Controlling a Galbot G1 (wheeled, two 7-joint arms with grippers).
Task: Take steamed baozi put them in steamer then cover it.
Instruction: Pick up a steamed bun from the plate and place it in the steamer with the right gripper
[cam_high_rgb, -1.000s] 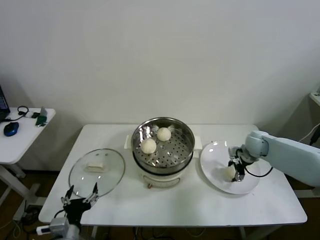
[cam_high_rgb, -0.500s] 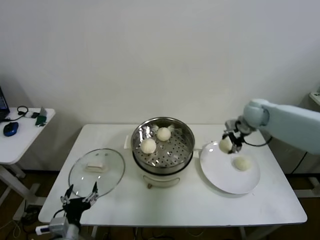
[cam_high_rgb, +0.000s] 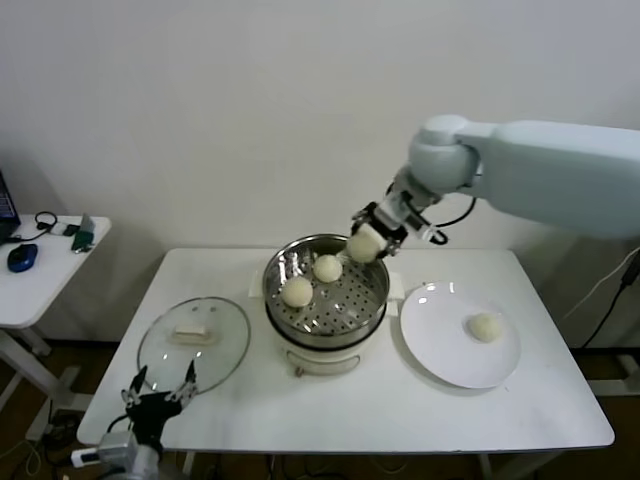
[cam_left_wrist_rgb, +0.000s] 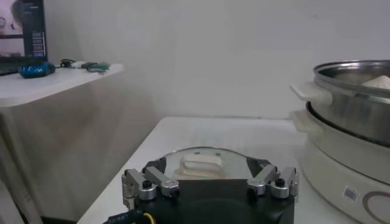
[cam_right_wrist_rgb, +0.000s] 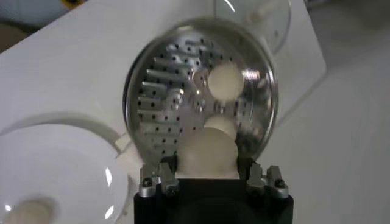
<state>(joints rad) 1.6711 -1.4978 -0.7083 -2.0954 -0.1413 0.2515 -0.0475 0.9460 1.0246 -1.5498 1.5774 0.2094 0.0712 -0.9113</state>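
Observation:
My right gripper (cam_high_rgb: 368, 240) is shut on a cream-white baozi (cam_high_rgb: 362, 246) and holds it above the far right rim of the shiny steamer (cam_high_rgb: 375, 296). In the right wrist view the held baozi (cam_right_wrist_rgb: 207, 155) sits between the fingers over the perforated tray (cam_right_wrist_rgb: 164, 97). Two baozi lie in the steamer (cam_high_rgb: 297, 292) (cam_high_rgb: 328, 267). One more baozi (cam_high_rgb: 485, 326) lies on the white plate (cam_high_rgb: 440, 345). The glass cover (cam_high_rgb: 225, 355) with its cream handle lies flat on the table left of the steamer. My left gripper (cam_high_rgb: 160, 395) is open at the table's front left edge, near the cover (cam_left_wrist_rgb: 201, 159).
A side table (cam_high_rgb: 45, 270) with a blue mouse and cables stands at the far left. The white wall runs behind the work table (cam_high_rgb: 400, 410).
My right gripper lifted a baozi off the plate and carried it left and up to above the steamer's right rim. One baozi stays on the plate. The left arm has not moved.

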